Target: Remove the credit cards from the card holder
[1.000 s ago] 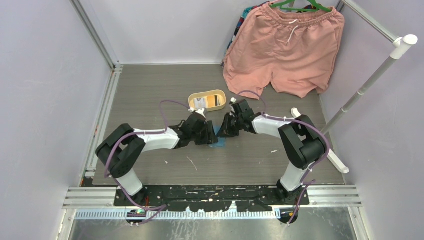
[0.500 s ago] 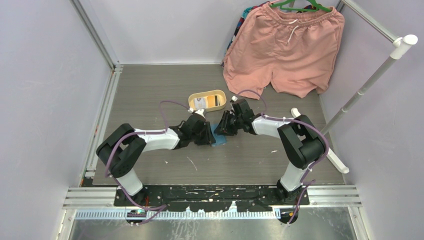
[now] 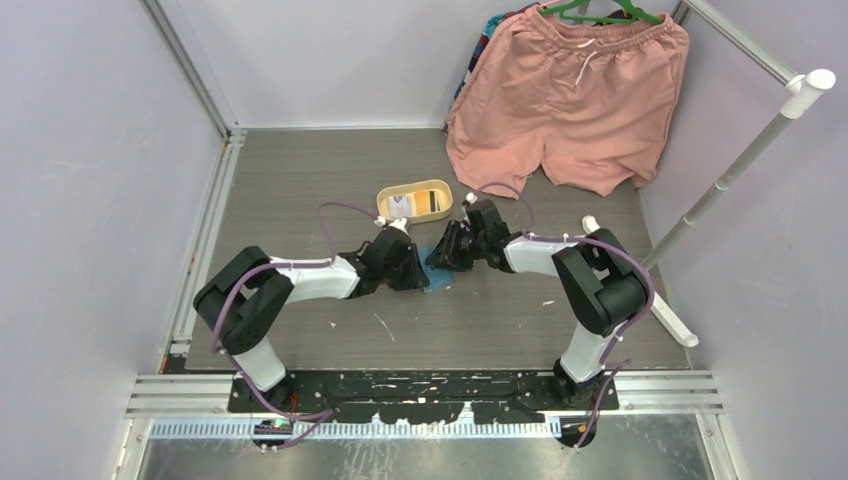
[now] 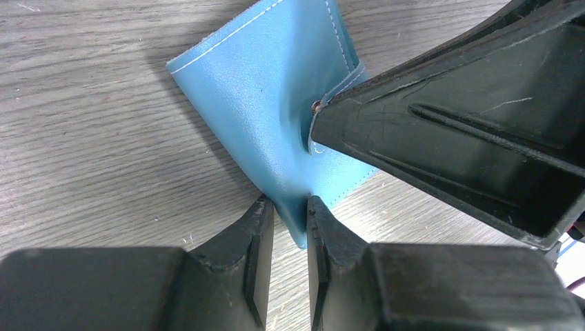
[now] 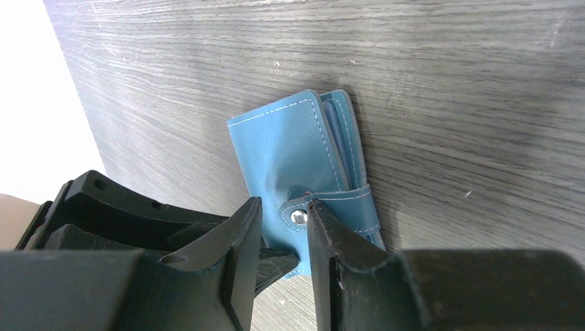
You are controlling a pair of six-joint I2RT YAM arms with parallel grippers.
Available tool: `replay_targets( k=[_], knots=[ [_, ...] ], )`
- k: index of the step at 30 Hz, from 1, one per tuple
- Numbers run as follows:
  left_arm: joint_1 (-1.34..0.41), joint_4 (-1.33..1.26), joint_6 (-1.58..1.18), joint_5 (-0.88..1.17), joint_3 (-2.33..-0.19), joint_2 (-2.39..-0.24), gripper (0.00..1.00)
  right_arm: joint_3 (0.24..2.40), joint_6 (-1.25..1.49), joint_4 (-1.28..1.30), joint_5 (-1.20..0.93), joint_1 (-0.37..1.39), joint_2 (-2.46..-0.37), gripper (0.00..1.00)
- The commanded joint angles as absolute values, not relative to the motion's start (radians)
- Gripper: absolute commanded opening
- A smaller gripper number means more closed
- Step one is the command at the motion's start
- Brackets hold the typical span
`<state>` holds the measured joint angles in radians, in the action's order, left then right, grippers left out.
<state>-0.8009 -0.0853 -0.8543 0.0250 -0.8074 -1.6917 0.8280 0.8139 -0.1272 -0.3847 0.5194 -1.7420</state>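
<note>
The card holder (image 3: 438,272) is a teal-blue wallet lying closed on the table between both grippers. It also shows in the left wrist view (image 4: 269,89) and the right wrist view (image 5: 283,152). My left gripper (image 4: 290,207) is shut on its near corner and shows in the top view (image 3: 416,270). My right gripper (image 5: 284,207) is narrowly open. The snap tab (image 5: 298,217) of the strap sits between its fingers, against the right one. The gripper also shows in the top view (image 3: 442,258). No credit cards show in the wallet. A whitish card-like piece (image 3: 400,207) lies in the yellow tray.
The yellow oval tray (image 3: 437,188) stands just behind the grippers. Pink shorts (image 3: 570,95) hang on a green hanger at the back right. A white pole (image 3: 740,155) leans along the right side. Pale lilac walls enclose the table.
My right gripper has moved slightly back. The wallet and my left gripper have barely moved.
</note>
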Motion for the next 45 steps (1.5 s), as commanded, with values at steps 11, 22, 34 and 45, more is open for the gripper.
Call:
replay_targets(
  k=[11, 22, 34, 45],
  knots=[
    [-0.812, -0.006, -0.837, 0.032, -0.784, -1.746, 0.0, 0.855, 0.766, -0.015, -0.335, 0.533, -1.667, 0.4],
    [-0.811, 0.085, -0.806, 0.008, -0.825, -1.732, 0.0, 0.988, 0.602, 0.349, -0.244, 0.538, -1.578, 0.42],
    [-0.812, 0.101, -0.802, 0.008, -0.833, -1.738, 0.0, 1.127, 0.489, 0.452, -0.097, 0.674, -1.636, 0.35],
    [-0.812, 0.103, -0.798, 0.015, -0.838, -1.747, 0.0, 1.2, 0.453, 0.551, 0.187, 0.74, -1.668, 0.3]
  ],
)
